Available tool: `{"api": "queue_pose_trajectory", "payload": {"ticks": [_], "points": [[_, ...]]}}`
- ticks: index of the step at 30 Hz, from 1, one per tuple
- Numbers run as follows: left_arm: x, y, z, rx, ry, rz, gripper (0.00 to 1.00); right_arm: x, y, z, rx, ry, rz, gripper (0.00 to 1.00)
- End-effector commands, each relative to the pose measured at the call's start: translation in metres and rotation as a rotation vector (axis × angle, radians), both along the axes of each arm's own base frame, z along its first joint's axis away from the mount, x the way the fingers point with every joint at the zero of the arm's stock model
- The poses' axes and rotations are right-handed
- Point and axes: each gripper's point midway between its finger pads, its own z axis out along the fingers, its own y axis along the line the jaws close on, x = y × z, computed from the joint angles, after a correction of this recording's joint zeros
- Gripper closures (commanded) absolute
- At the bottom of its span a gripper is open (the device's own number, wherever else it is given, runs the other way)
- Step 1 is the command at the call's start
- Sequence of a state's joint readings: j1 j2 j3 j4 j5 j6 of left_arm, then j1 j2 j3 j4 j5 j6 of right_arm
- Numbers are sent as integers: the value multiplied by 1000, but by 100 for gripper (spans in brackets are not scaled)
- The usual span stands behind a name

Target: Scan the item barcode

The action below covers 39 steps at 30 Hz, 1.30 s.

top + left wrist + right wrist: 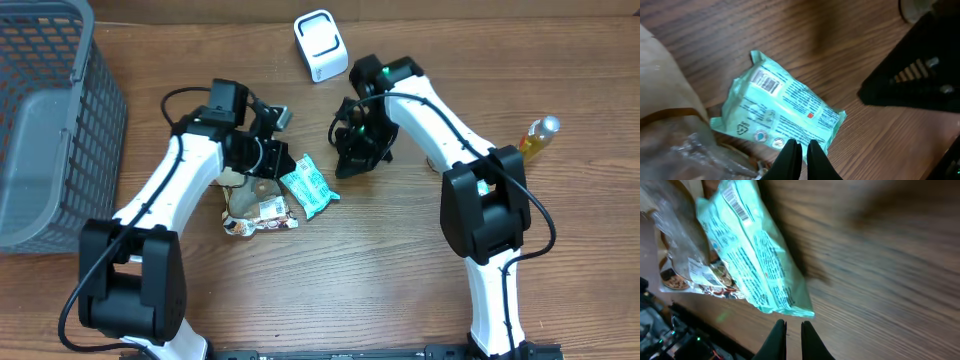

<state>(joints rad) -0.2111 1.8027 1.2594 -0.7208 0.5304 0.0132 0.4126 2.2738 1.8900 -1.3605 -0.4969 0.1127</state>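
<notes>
My left gripper and right gripper each have jaws pinched almost together on nothing. They sit beside the mint-green packet, which lies flat on the table between them, barcode up. It looks light, soft and slick, so I'd pinch a crimped end, clear of the barcode.

overhead straight down; both wrists close above green packet

**Bystanders on my table**

From overhead I see a grey mesh basket at the far left edge of the wood table. A yellow bottle sits alone at the far right. Near the middle a snack bag with a clear window lies crumpled.
</notes>
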Motion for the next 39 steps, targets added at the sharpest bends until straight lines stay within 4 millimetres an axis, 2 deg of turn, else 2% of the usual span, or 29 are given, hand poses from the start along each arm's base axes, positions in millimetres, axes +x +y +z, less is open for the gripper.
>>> {"api": "queue_pose_trajectory", "payload": {"ticks": [1, 7, 14, 22, 28, 34, 39], "points": [[-3, -3, -19, 49, 40, 2, 93, -12, 10, 0, 38, 27, -3, 92], [-7, -6, -37, 83, 77, -9, 93, -19, 16, -9, 78, 55, -13, 93], [-8, -5, -54, 92, 113, -11, 93, -19, 21, -6, 108, 63, -16, 94], [-17, -3, -89, 115, 205, -14, 95, -17, 28, -3, 153, 59, -18, 96], [-18, -3, -91, 117, 212, -15, 96, -21, 33, -17, 146, 59, -26, 96], [-19, -2, -91, 120, 214, -22, 96, -29, 12, -51, 3, 48, -46, 96], [-19, -1, -92, 128, 211, -22, 96, -19, -16, -68, -167, -28, -55, 96]]}}
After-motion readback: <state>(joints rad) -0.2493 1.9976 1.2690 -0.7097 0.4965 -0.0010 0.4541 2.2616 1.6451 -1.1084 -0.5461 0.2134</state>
